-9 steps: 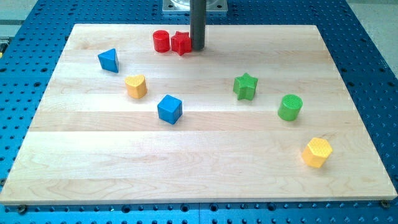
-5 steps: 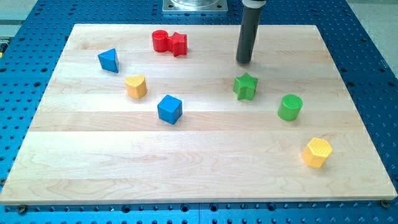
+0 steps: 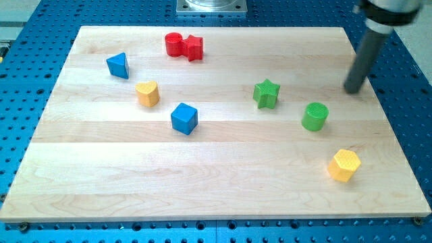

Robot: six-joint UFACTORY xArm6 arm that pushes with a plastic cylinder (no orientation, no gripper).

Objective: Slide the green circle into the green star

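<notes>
The green circle [image 3: 314, 116] stands at the board's right, below and right of the green star [image 3: 266, 93]. The two are apart, with a gap of about one block width between them. My tip [image 3: 353, 90] is at the right side of the board, above and right of the green circle and well right of the star. It touches neither block.
A red circle [image 3: 175, 44] and a red star [image 3: 194, 47] touch at the view's top. A blue triangle [image 3: 118, 65], a yellow heart [image 3: 147, 93] and a blue cube [image 3: 183, 118] are on the left. A yellow hexagon [image 3: 345, 165] is at the lower right.
My tip has moved from beside the red star at the top, past the green star, to the board's right side. The red star has moved slightly left; the other blocks are about where they were.
</notes>
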